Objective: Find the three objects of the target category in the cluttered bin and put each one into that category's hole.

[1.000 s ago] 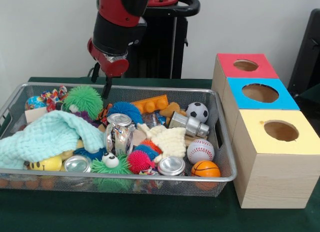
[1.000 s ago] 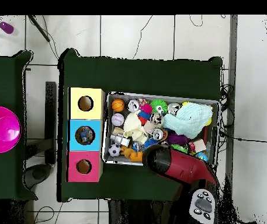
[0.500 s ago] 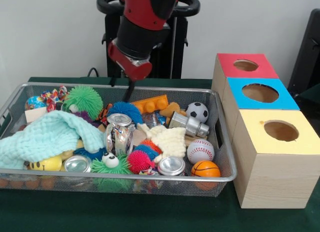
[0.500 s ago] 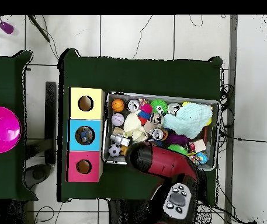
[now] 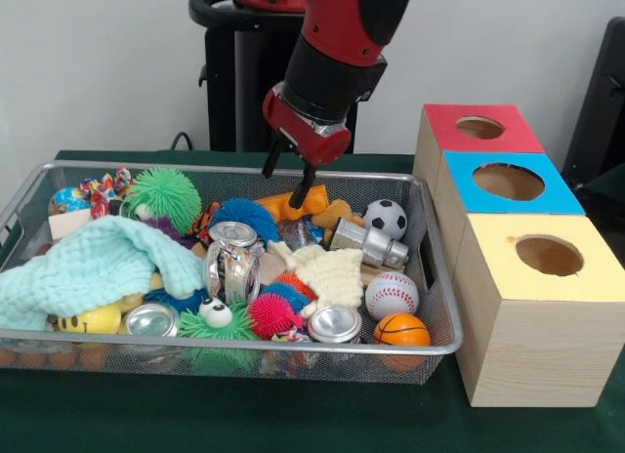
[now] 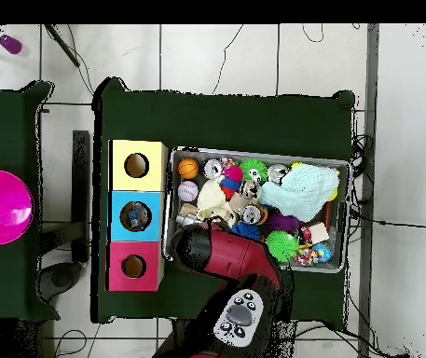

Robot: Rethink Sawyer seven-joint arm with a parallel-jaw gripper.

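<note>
A: Where is your tool (image 5: 290, 181) now?
B: It hangs over the far middle of the bin (image 5: 437, 342), fingers apart and empty, the tips just above the orange toy brick (image 5: 278, 206).
A: Do you see a bottle?
B: One can with a silver lid lies near the bin's middle, between the mint cloth (image 5: 93, 267) and the cream cloth (image 5: 332, 274). Others I cannot tell.
A: And the hole?
B: The blue box's hole (image 5: 508, 182) is right of the bin on the table (image 5: 293, 419), between the red box (image 5: 479, 128) and yellow box (image 5: 547, 255). From overhead, something lies inside it (image 6: 135, 217).
</note>
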